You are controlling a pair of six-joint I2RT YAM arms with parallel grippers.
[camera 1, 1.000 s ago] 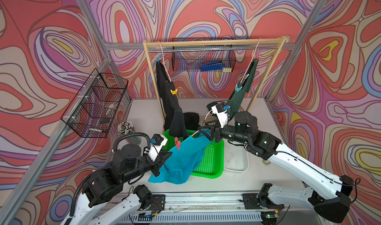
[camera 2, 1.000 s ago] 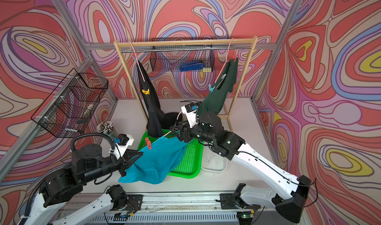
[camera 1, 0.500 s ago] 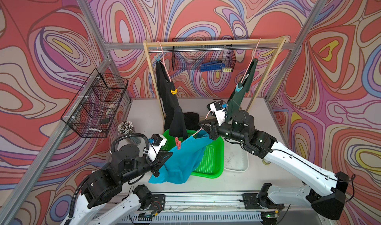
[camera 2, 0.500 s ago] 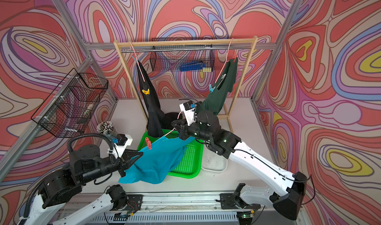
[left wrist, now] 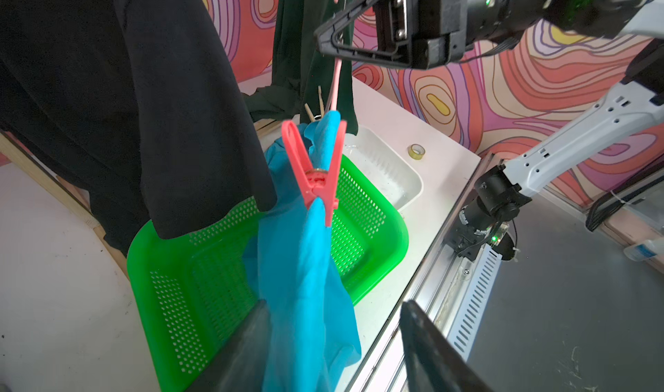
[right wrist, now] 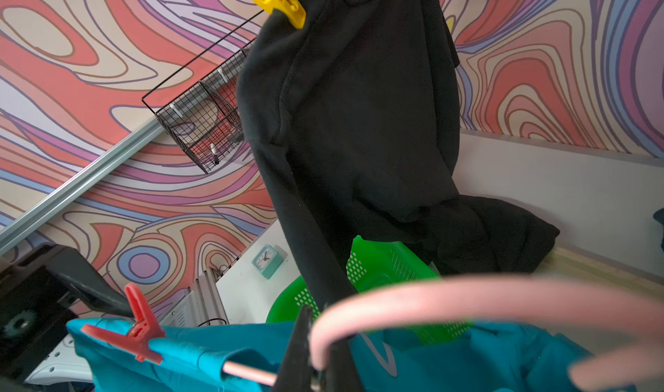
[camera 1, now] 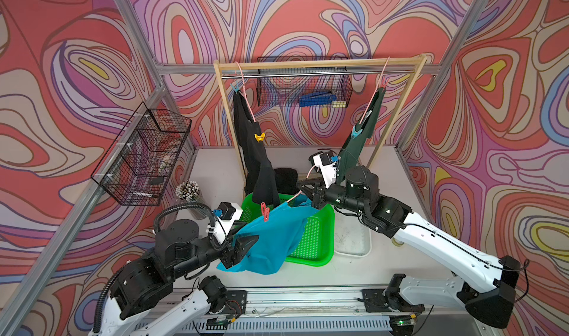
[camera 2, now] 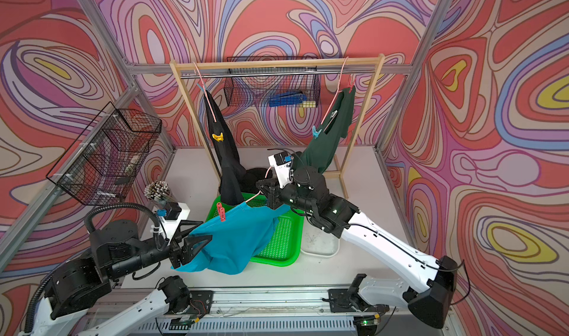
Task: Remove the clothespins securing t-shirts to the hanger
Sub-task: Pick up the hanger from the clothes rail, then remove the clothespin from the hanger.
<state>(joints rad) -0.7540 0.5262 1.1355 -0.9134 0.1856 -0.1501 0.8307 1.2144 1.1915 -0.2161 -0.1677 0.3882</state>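
Right tool [left wrist: 325, 41] clamps the pink hanger [left wrist: 336, 81] (left tool [left wrist: 334, 304] gapes); red clothespin [camera 1: 264, 211] stands upright, handles up.

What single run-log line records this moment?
left tool: open at turquoise t-shirt | right tool: shut on pink hanger | red clothespin: clipped on t-shirt
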